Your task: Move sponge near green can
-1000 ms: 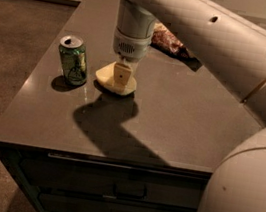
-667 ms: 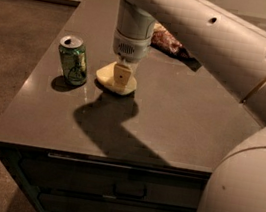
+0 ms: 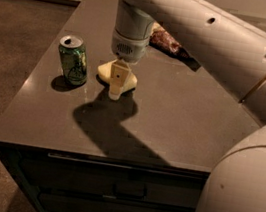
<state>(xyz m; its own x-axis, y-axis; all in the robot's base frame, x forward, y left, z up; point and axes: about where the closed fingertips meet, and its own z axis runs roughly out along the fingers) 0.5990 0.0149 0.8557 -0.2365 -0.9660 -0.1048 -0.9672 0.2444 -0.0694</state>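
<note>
The pale yellow sponge (image 3: 107,72) lies flat on the dark table (image 3: 180,126), a short way right of the green can (image 3: 73,60), which stands upright with its silver top showing. My gripper (image 3: 116,86) points straight down over the sponge. Its near finger (image 3: 117,81) stands in front of the sponge's front edge, with its tip a little above the table. The far finger is hidden behind it. The jaws look open around the sponge. The sponge's middle is covered by the gripper.
A brown snack bag (image 3: 166,41) lies at the back of the table behind the arm. The big pale arm (image 3: 211,35) crosses from the upper middle to the right. Drawers (image 3: 123,192) fill the front below the table's edge.
The near finger has come forward and down, from over the sponge's middle to in front of its edge. The sponge and the can have stayed in place.
</note>
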